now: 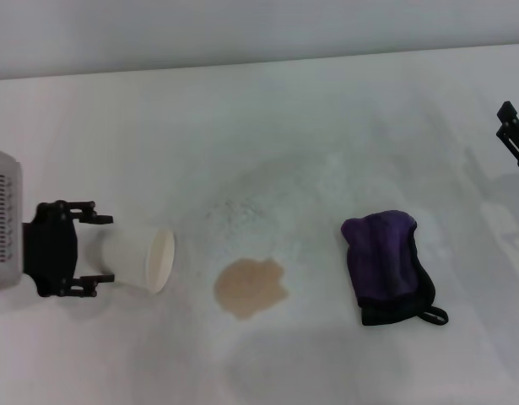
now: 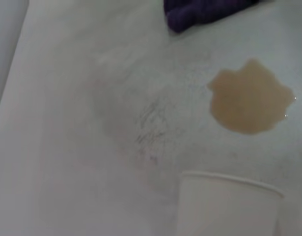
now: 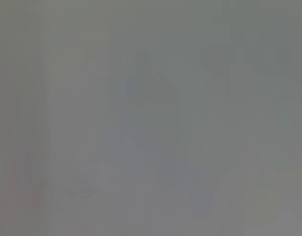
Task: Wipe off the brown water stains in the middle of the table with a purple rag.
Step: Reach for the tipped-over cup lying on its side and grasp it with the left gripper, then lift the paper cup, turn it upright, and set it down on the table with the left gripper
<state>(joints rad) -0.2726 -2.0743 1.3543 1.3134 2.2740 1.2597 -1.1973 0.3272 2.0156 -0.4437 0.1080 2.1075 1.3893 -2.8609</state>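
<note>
Left end effector (image 1: 97, 250) clamped, right end effector (image 1: 514, 135) raised

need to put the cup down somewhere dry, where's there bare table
Bare table runs along the far side, behind the brown water stains and purple rag. Crowded row nearer: the left gripper holds the paper cup, tipped toward the stain. Right gripper sits far right.

No readable text, labels or numbers — cup, rag, table all unmarked.
</note>
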